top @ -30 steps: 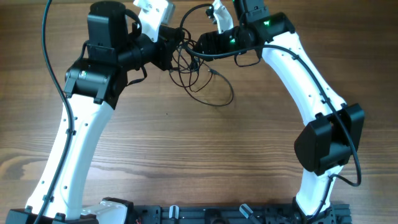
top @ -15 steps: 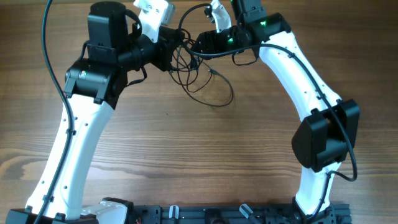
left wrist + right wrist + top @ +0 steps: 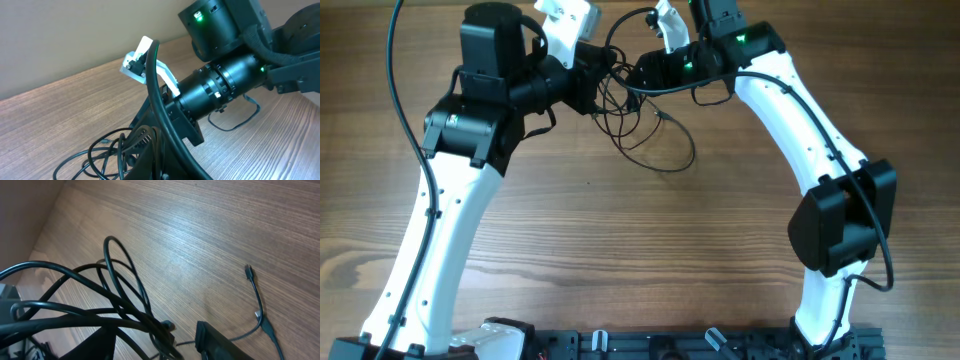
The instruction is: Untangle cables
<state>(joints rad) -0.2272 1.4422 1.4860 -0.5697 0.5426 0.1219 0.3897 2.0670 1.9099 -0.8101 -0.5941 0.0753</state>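
The cables are a tangle of thin black cords at the far middle of the table, with one loop trailing toward me. My left gripper is at the tangle's left side, shut on a strand that arcs upward. In the left wrist view its fingers are pressed together, with cable loops beside them. My right gripper faces it from the right. Its jaws stand apart around several crossing strands, and a gap shows on the right-hand side. A loose plug end lies on the wood.
The wooden table carries nothing else. Both arms meet at the far edge, the right arm's wrist close to my left gripper. A wall or raised edge runs along the far side. The arm bases and a black rail line the near edge.
The right arm has shifted slightly left and its jaws have narrowed around the strands. The left arm and the trailing loop have stayed put.
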